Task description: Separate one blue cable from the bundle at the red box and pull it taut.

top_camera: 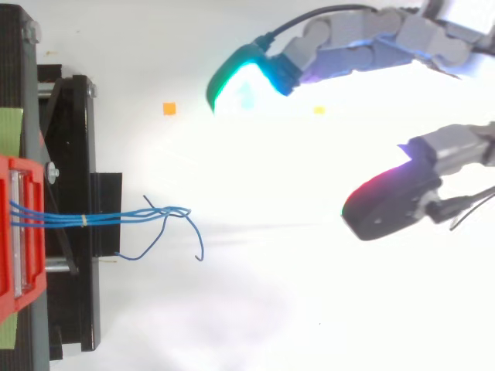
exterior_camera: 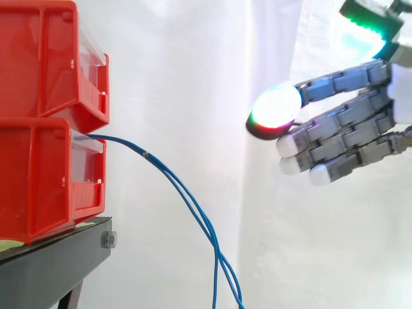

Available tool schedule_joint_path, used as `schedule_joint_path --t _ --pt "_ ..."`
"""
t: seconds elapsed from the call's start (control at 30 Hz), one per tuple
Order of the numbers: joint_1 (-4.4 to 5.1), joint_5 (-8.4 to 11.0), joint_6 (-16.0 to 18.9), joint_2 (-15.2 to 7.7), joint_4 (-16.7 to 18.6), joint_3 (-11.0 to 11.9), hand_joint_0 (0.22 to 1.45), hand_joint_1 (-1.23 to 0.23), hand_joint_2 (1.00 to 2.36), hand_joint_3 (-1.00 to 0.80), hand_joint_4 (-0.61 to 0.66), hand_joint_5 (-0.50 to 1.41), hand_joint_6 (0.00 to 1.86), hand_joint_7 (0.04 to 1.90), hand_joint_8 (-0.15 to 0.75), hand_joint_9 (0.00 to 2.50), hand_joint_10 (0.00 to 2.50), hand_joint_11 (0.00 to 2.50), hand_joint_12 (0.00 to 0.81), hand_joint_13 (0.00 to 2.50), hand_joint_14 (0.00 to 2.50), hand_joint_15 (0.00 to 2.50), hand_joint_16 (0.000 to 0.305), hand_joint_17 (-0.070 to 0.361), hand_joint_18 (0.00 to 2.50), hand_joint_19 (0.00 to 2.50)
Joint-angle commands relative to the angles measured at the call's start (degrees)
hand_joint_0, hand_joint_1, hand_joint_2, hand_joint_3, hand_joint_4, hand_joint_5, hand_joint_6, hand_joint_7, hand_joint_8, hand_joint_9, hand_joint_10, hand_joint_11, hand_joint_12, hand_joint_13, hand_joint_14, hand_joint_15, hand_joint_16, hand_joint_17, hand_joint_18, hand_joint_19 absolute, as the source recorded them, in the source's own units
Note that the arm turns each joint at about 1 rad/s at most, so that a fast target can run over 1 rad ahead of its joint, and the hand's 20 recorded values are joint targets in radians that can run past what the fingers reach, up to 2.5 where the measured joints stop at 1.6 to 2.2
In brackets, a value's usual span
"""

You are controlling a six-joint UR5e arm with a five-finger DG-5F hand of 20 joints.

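From the side, you had the hand (exterior_camera: 351, 125) at the right, fingers straight and spread, holding nothing, well apart from the cables (exterior_camera: 187, 199) drooping from the lower bin (exterior_camera: 38, 180). From above, your cables (top_camera: 116, 219) left the bin (top_camera: 14, 232) at the left, loose ends curling. The hand (top_camera: 387, 205) stood wide open, well to their right.

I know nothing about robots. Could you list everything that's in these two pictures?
Red bins: two, red, stacked at the left on the stand.
Blue cables: several thin strands, blue, bundled out of the lower bin, ends drooping loose.
Band: one, pale, round the bundle near the bin.
Stand: one, black, under the bins.
Curtain: one, white, behind everything.
Small squares: two, orange and yellow, on the white ground seen from above.
Hand: one, grey with glowing pads, open, at the right, apart from the cables.
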Motion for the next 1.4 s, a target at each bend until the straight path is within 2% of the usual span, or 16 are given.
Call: schedule_joint_path --t 0.0,0.03,0.13,0.2,0.47,0.57,0.6,0.77,0.9,1.0,1.07,1.13,1.27,1.3,1.37 --pt "-0.06 0.55 -2.00 -1.38 0.39 1.27 0.56 -0.60 1.00 -0.50 0.20 -0.23 0.50 0.74 0.293 0.50 0.01 0.27 0.351 0.49 0.01 0.19 0.048 0.107 0.40 0.38" --pt "0.11 2.05 -4.90 -1.38 0.83 1.27 0.56 -0.60 1.00 -0.50 0.20 -0.23 0.50 0.74 0.293 0.50 0.01 0.26 0.352 0.49 0.01 0.18 0.048 0.107 0.40 0.38" --pt "0.11 3.72 -8.06 -1.38 1.45 1.27 0.56 -0.60 1.00 -0.50 0.20 -0.23 0.50 0.74 0.293 0.49 0.01 0.26 0.352 0.49 0.01 0.19 0.048 0.107 0.40 0.38" --pt "0.20 3.81 -9.38 -1.38 1.80 1.27 0.56 -0.60 1.00 -0.50 0.20 -0.23 0.50 0.74 0.293 0.49 0.01 0.27 0.352 0.49 0.01 0.19 0.047 0.107 0.40 0.38" --pt "0.64 4.42 -11.05 -2.00 3.29 1.27 0.56 -0.60 1.00 -0.50 0.20 -0.23 0.50 0.74 0.293 0.48 0.01 0.25 0.353 0.48 0.01 0.19 0.048 0.107 0.40 0.38" --pt "0.73 4.51 -10.87 -2.70 3.38 1.27 0.56 -0.60 1.00 -0.50 0.21 -0.23 0.50 0.74 0.295 0.49 0.01 0.26 0.353 0.48 0.01 0.19 0.047 0.107 0.40 0.38" --pt "0.73 4.42 -10.61 -3.93 4.17 1.88 0.56 -0.60 1.00 -0.50 0.21 -0.23 0.50 0.74 0.294 0.49 0.01 0.26 0.353 0.48 0.01 0.19 0.047 0.107 0.40 0.38" --pt "0.82 4.33 -10.26 -5.96 4.70 3.82 0.57 -0.60 1.00 -0.50 0.21 -0.22 0.50 0.74 0.294 0.49 0.01 0.26 0.353 0.49 0.01 0.19 0.048 0.107 0.40 0.38" --pt "0.90 3.37 -9.64 -8.24 5.05 5.40 0.56 -0.59 1.00 -0.50 0.21 -0.22 0.50 0.74 0.294 0.48 0.01 0.26 0.355 0.48 0.01 0.19 0.048 0.107 0.41 0.38" --pt "1.25 3.45 -9.38 -8.24 5.84 5.40 0.55 -0.53 1.00 -0.50 0.21 -0.22 0.50 0.74 0.299 0.48 0.01 0.26 0.357 0.48 0.01 0.19 0.049 0.109 0.40 0.39" --pt "1.61 3.54 -9.73 -8.24 6.54 5.40 0.53 -0.40 1.00 -0.50 0.22 -0.22 0.50 0.74 0.305 0.48 0.01 0.26 0.364 0.47 0.01 0.20 0.051 0.114 0.38 0.40" --pt "1.87 3.63 -10.26 -8.59 6.90 5.40 0.53 -0.38 1.00 -0.50 0.22 -0.22 0.50 0.74 0.304 0.48 0.01 0.26 0.365 0.47 0.01 0.20 0.051 0.115 0.38 0.40" --pt "2.05 4.42 -10.00 -12.37 7.60 7.07 0.52 -0.33 1.00 -0.50 0.22 -0.22 0.50 0.75 0.310 0.48 0.01 0.26 0.371 0.47 0.01 0.21 0.053 0.118 0.38 0.40" --pt "2.05 4.25 -8.33 -14.66 7.42 9.27 0.51 -0.35 1.00 -0.50 0.23 -0.22 0.50 0.75 0.314 0.48 0.01 0.26 0.374 0.47 0.01 0.21 0.053 0.120 0.38 0.40" --pt "2.05 3.72 -6.48 -15.27 7.07 10.76 0.49 -0.36 1.00 -0.50 0.23 -0.22 0.50 0.74 0.318 0.48 0.01 0.26 0.382 0.48 0.01 0.21 0.055 0.123 0.39 0.41"
